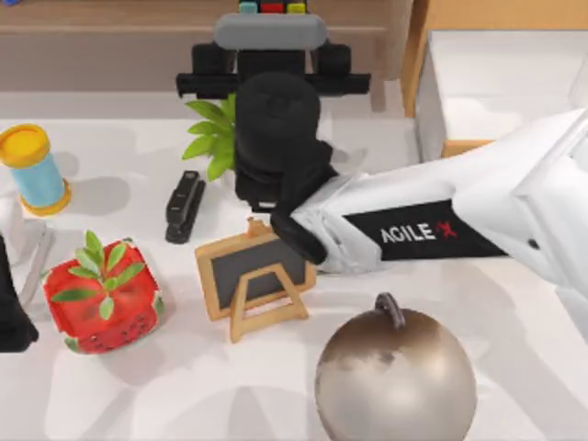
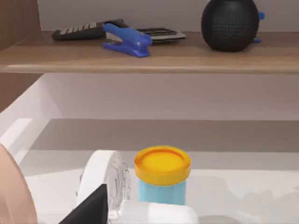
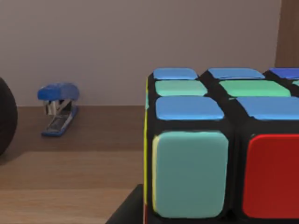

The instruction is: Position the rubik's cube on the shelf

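Note:
The rubik's cube [image 1: 272, 7] sits at the back centre of the top view, over the long wooden shelf [image 1: 110, 37]. My right arm reaches in from the right, and my right gripper [image 1: 272, 22] is at the cube. Up close, the rubik's cube [image 3: 219, 154] shows blue, green, teal and red squares, just above the shelf board [image 3: 70, 163]. A black finger [image 3: 126, 210] lies against its lower edge, so the gripper looks shut on it. My left gripper [image 1: 11, 312] is parked at the table's left edge.
On the table are a strawberry cube [image 1: 103, 299], a small chalkboard [image 1: 255, 276], a black stapler [image 1: 184, 207], a bronze ball [image 1: 395, 377], a yellow-lidded jar [image 1: 32, 170] and a plant [image 1: 216, 138]. A blue stapler [image 3: 58, 109] and a black speaker [image 2: 230, 23] occupy the shelf. A drawer cabinet [image 1: 496, 83] stands back right.

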